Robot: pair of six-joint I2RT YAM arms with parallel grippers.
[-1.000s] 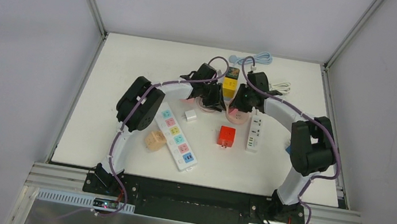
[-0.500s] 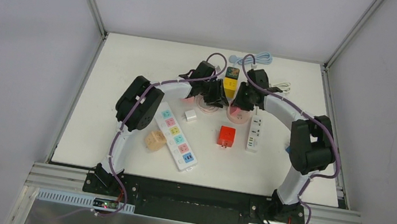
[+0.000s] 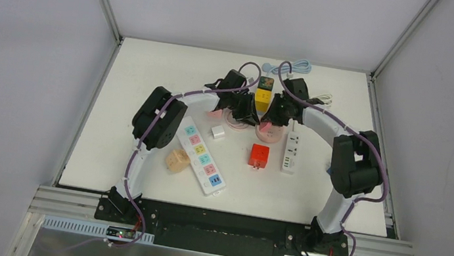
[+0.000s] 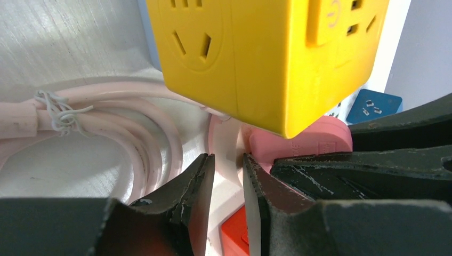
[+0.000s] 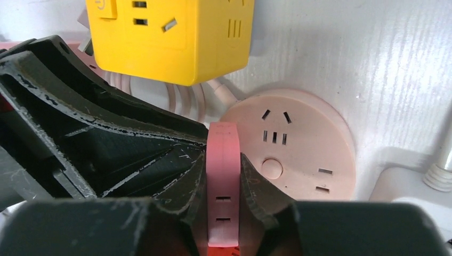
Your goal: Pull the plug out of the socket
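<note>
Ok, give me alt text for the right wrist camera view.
The right gripper clamps a flat pink plug edge-on. Beside it on the white table lies a round pink socket, with a yellow cube socket behind.

This looks like a robotics lab test cell: a white tabletop (image 3: 151,78) boxed in by plain grey panel walls (image 3: 19,74) on bare aluminium framing (image 3: 394,249), with two black-and-white robot arms (image 3: 159,119) bolted along its near edge.

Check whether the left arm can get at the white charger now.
Likely yes: the charger lies uncovered on the table, just on the near side of the left gripper, with nothing between them.
</note>
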